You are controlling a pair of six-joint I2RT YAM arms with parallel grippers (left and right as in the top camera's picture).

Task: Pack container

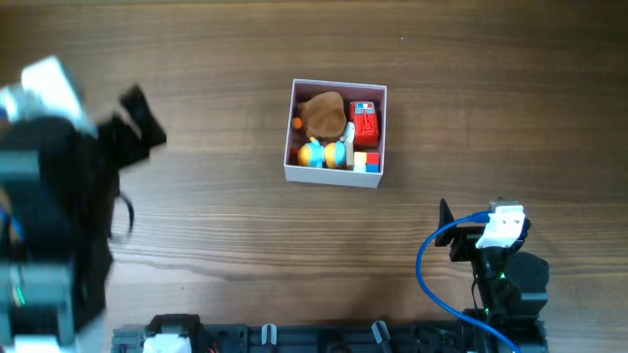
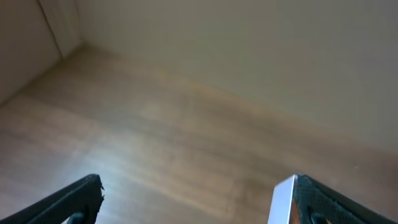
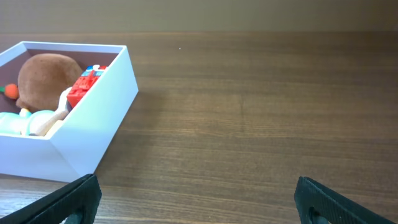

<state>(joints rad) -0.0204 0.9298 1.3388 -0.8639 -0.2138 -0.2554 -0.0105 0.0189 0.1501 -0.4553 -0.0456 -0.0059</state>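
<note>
The container (image 1: 334, 176), a square white box with a pink inside, stands near the middle of the table. It holds a brown plush toy (image 1: 323, 113), a red block toy (image 1: 365, 125) and small blue, orange and yellow pieces. It also shows at the left of the right wrist view (image 3: 93, 118). My left gripper (image 1: 140, 116) is open and empty, raised at the far left, well away from the box; its fingers frame bare wood in the left wrist view (image 2: 189, 199). My right gripper (image 1: 447, 227) is open and empty at the front right, over bare table (image 3: 196, 199).
A blue cable (image 1: 432, 270) loops beside the right arm. The arms' base rail (image 1: 294, 338) runs along the front edge. A pale wall (image 2: 249, 43) rises behind the table in the left wrist view.
</note>
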